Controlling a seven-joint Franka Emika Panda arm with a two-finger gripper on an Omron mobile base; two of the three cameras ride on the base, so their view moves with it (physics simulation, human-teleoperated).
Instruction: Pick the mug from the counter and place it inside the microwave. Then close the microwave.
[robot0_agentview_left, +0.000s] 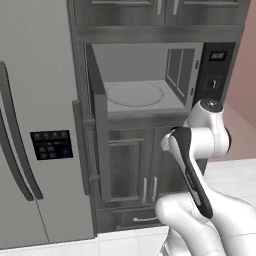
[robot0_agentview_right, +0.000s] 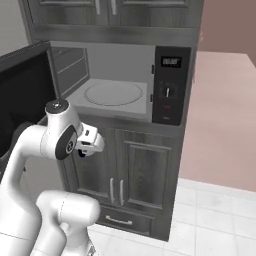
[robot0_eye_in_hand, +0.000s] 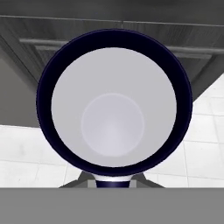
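Setting: dark grey cabinets (robot0_agentview_right: 135, 170) fronting a pale tiled floor (robot0_agentview_right: 215, 210).
Pincer (robot0_agentview_right: 83, 150): low before the cabinet doors, finger state hard to tell; judged to be gripping the mug.
Mug (robot0_eye_in_hand: 114, 103): directly ahead of the pincer, mouth toward its camera.
Microwave (robot0_agentview_right: 115, 85): above the pincer, cavity open, turntable (robot0_agentview_right: 113, 93) bare.
Door (robot0_agentview_right: 25, 95): swung wide, beside the arm.
Risk: lifting the mug could clip the cavity's lower lip or door.
Fridge (robot0_agentview_left: 35, 125): beyond the door.
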